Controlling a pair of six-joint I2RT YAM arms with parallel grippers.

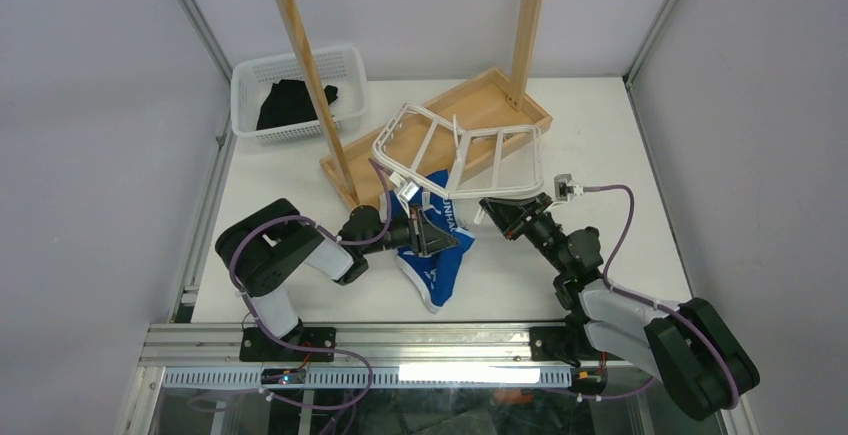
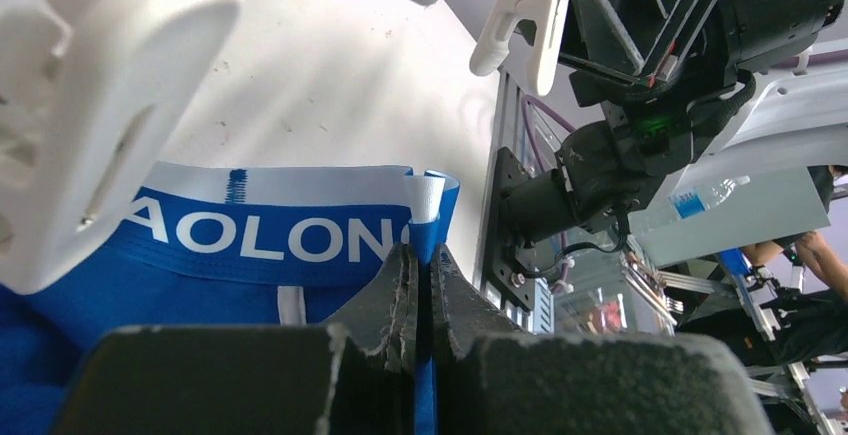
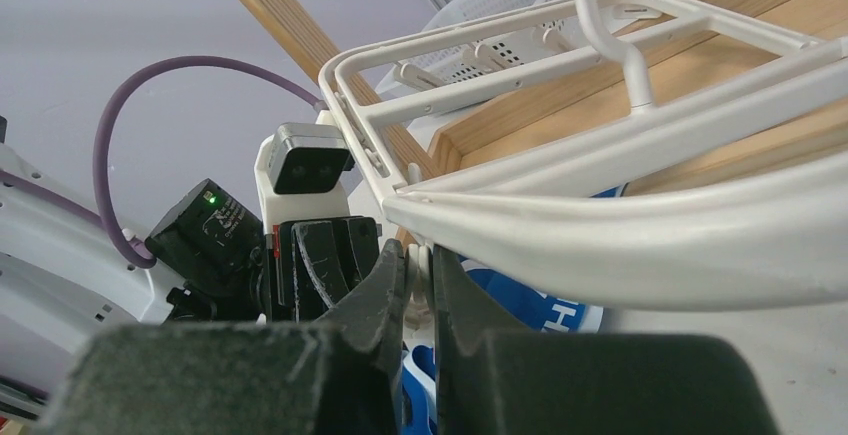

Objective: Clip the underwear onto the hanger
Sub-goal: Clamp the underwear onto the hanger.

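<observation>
Left gripper (image 2: 422, 255) clamped shut on waistband edge of blue underwear (image 2: 260, 240), middle of table (image 1: 620, 155), toward near edge. Right gripper (image 3: 420, 255) nearly closed at rim of hanger (image 3: 620, 225), seemingly pinching a white clip (image 3: 421, 273); view cramped.

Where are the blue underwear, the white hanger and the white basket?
underwear (image 1: 445, 270), top view, on the blue fabric below the waistband.
hanger (image 3: 650, 245), right wrist view, on its broad near rail.
basket (image 1: 290, 133), top view, on its near wall.
</observation>
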